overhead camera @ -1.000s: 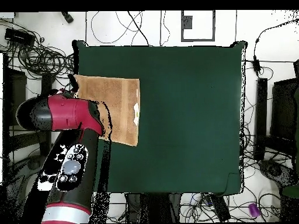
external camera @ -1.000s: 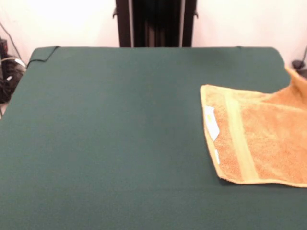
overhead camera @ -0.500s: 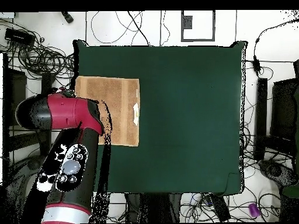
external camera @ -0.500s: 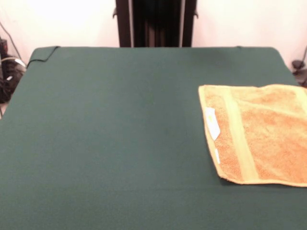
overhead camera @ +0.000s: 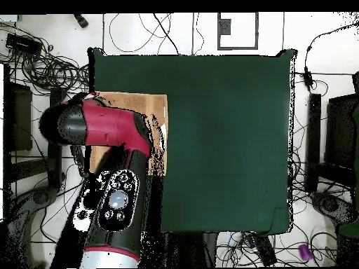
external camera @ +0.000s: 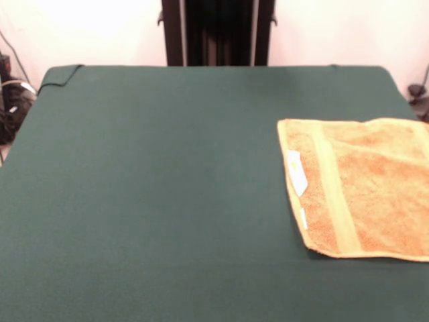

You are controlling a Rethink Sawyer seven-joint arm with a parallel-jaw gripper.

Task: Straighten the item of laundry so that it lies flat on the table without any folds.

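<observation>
towel: orange-tan terry towel (external camera: 362, 188) lies near one side edge of the green desk (external camera: 161, 188), at right in the front view and running out of that picture's right edge.
flatness: the part I can see looks flat, no folds; the pale woven band (external camera: 333, 194) runs straight, with the white label (external camera: 295, 172) beside it near the towel's inner edge.
hidden part: in the overhead view my arm (overhead camera: 105, 133) covers most of the towel, leaving only a strip along its far and inner edges (overhead camera: 144, 100). I cannot check the outer corners.
tool: not visible in either view; the overhead shows only the red arm housing, with the tool somewhere under it. Can't tell whether it is released or clenched.
key relation: the towel sits directly beneath my arm, so the tool is presumably above it, not off to a side. The band runs along the desk's depth, toward and away from my base.
arm pose: the arm reaches out from the base and bends over the towel side of the desk; it is absent from the front view.
progress: my judgement is the task is done or nearly so. I'd pull the arm clear and confirm the hidden corners.
</observation>
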